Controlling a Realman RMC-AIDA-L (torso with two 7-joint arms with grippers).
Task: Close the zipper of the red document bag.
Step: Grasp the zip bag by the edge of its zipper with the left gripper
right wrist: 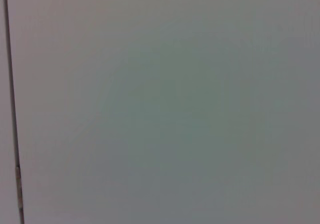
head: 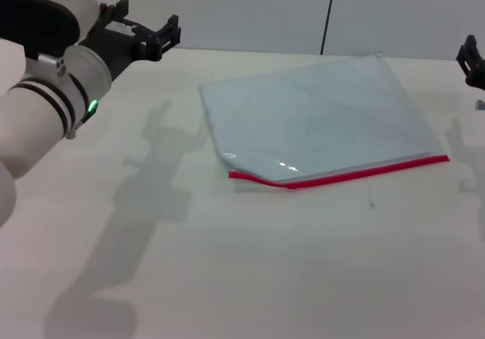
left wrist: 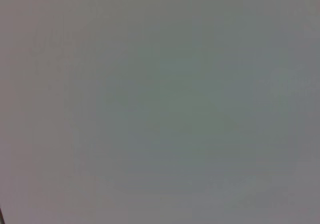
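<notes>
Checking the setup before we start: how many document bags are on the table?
1. The document bag lies flat at the table's middle, its red zipper along the near edge.

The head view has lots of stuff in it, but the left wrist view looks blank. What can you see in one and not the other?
Only the head view shows the red document bag lying flat on the table, the zipper along its near edge, the left gripper raised at the far left, and a bit of the right gripper at the right edge. Only the left wrist view shows a dark sliver in one corner. Both share just a plain pale surface.
</notes>
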